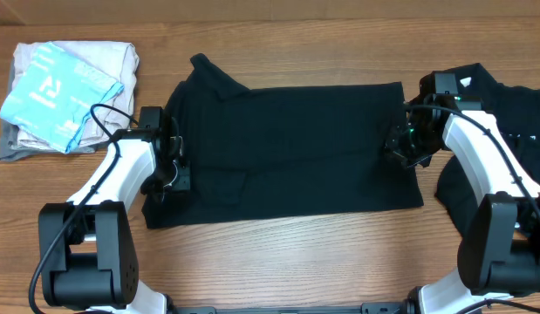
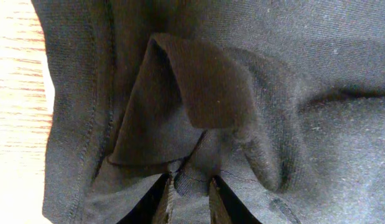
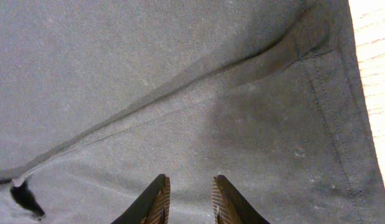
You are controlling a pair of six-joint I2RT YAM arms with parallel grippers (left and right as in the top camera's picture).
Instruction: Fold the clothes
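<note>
- Biggest thing on the table (image 1: 278, 262): the black garment (image 1: 287, 148), lying mid-table. It's spread into a rough rectangle, with a collar or sleeve corner poking out at the far left. I'd call it partly squared up, with the main folds not yet made.
- Far right, a second black garment (image 1: 505, 96) lies rumpled under the right arm (image 1: 483, 148). Untouched, by the look of it, so at least one more piece to go.
- Far left, a pale folded stack (image 1: 64, 96) with a light blue item on top. It may be finished work, but I can't say for sure.
- Overall I'd judge the task under way, nowhere near the end.
- Left arm (image 1: 117, 170) reaches in from the near left, wrist bent down onto the garment's left edge.
- Right arm mirrors it, elbow out and wrist down at the garment's right edge.
- Left gripper (image 1: 169, 170): its fingers (image 2: 226, 202) are still apart, closing on a ridge of black cloth by the hem, and a small flap stands up just beyond them.
- Right gripper (image 1: 399, 146): its fingers (image 3: 156, 199) stand a little apart over flat fabric near the stitched hem. No cloth is bunched between them, so it's gripping nothing.
</note>
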